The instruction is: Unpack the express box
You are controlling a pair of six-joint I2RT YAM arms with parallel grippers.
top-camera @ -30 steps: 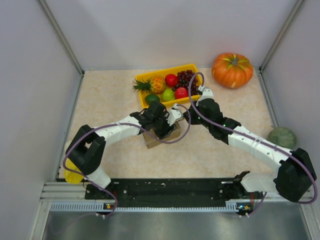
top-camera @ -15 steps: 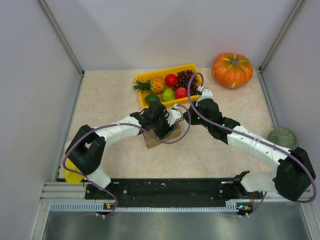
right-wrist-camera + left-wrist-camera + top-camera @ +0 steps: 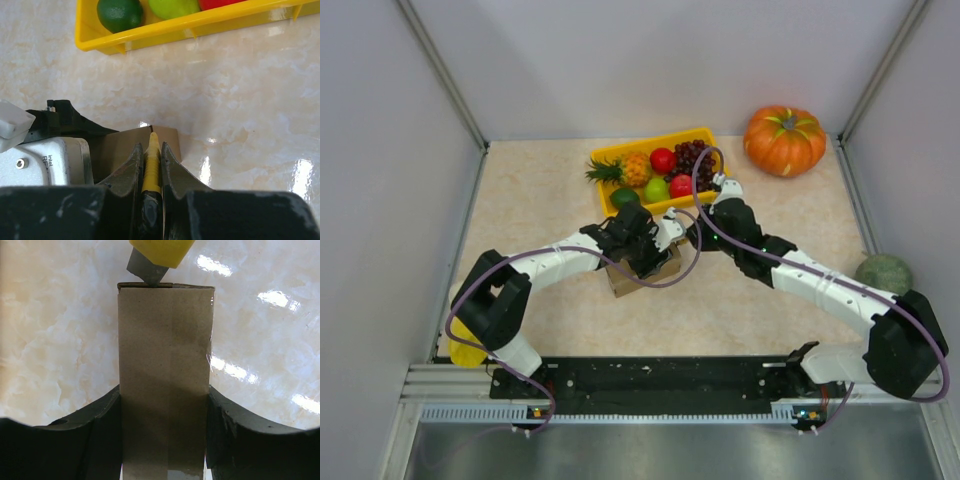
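Our left claw (image 3: pixel 164 410) has the cardboard box (image 3: pixel 165 340) between its fingers. The jaws are partway open and pressed against its two sides, we judge to keep it from sliding under a cut. At the box's far edge from that claw, the blade of a yellow knife (image 3: pixel 150 262) meets the cardboard. Our right claw (image 3: pixel 150 150) is pinched almost closed on that knife, likely to slit the seal. Beyond it lies the yellow tray (image 3: pixel 200 22) of fruit.

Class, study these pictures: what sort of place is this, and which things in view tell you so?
Probably a robot lab test cell: plain grey walls box in a marble-patterned tabletop, the left arm and right arm stand on a metal rail, and a yellow tray holds fruit.
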